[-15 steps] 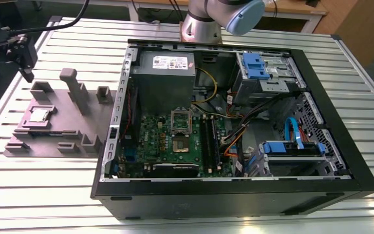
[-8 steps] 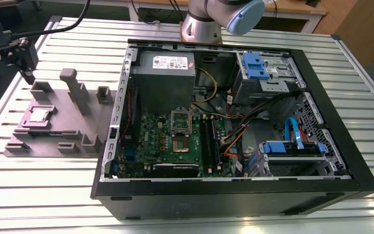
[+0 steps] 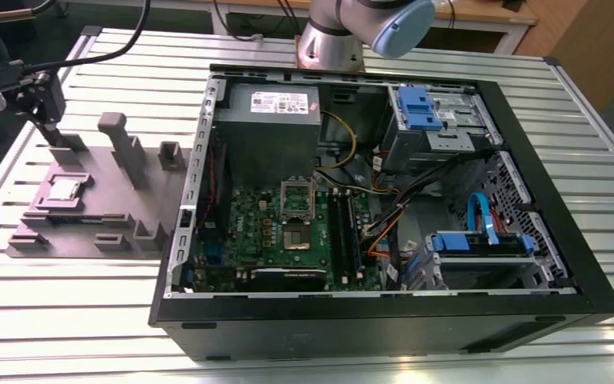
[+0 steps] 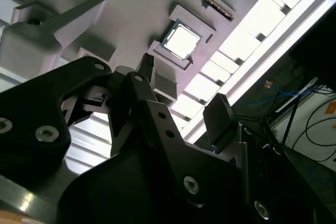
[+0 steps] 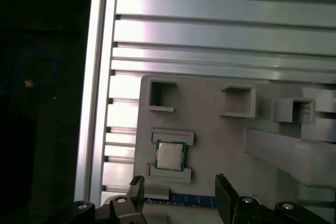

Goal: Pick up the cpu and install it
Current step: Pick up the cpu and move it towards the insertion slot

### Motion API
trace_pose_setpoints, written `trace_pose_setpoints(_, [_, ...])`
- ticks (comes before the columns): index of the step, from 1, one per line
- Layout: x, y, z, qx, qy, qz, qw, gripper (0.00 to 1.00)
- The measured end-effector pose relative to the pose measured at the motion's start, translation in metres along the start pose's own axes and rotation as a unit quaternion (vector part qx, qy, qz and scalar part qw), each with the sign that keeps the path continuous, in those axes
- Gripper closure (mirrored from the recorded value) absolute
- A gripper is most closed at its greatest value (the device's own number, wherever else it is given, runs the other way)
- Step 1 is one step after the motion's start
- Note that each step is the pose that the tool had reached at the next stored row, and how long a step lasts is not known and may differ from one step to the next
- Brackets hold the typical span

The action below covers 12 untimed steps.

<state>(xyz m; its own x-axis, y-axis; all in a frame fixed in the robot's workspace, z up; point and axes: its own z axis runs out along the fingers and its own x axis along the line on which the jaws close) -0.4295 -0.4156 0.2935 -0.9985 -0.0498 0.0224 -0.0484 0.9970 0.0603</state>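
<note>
**Open Gripper Near Cpu**

The gripper [image 3: 38, 94] held nothing; in the first wrist view its 2 black fingers [image 5: 224, 200] stood apart. In the exterior view the cpu [image 3: 65, 190] lay at about 6 o'clock from it, flat in a pocket of the grey holder [image 3: 109, 200]. It was square, shiny silver on top, dark at the rim. The open computer case [image 3: 339, 328] sat at 3 o'clock.

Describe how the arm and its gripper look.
The arm is a silver-grey metal tube with a pale blue joint cap. The gripper is matte black, with angular linkage plates, silver screw heads and two flat fingers. A black cable runs toward it.
</note>
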Motion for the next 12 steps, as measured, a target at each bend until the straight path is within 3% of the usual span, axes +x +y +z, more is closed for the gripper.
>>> trace_pose_setpoints(12, [-0.0004,-0.0018,0.0208,0.0000,-0.0002,0.000,1.00000,0.35])
